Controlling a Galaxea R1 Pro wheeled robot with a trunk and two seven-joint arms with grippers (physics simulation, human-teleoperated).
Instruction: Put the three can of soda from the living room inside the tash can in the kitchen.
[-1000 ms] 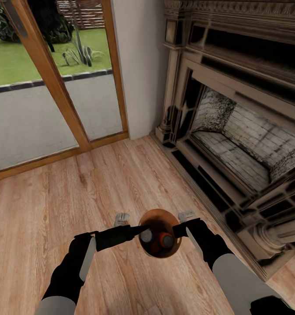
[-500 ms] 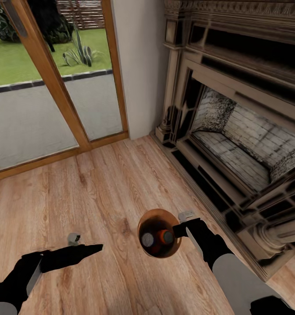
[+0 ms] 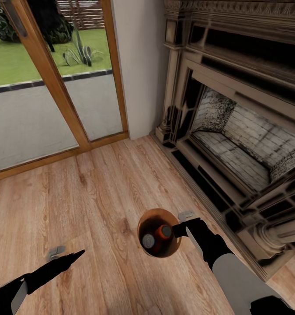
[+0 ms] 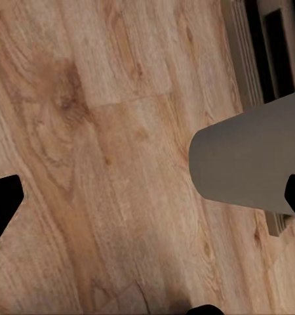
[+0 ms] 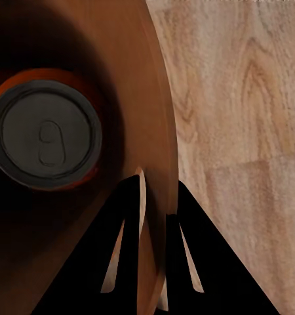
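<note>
The copper-toned trash can hangs above the wood floor, and my right gripper is shut on its right rim. Inside it two soda cans show: one with an orange body and one with a grey top. Whether a third lies under them I cannot tell. In the right wrist view the fingers pinch the can's wall, with a dark can top below. My left gripper is open, low at the left, well apart from the bin. Its black fingertips stand wide over bare planks.
A dark stone fireplace with a raised hearth runs along the right side, close to my right arm. A wood-framed glass door to a garden fills the back left, beside a white wall. Light plank floor spreads ahead.
My left gripper has let go of the trash can's left rim and swung out and down to the left. The bin stays in the right gripper, and the cans shifted slightly inside.
</note>
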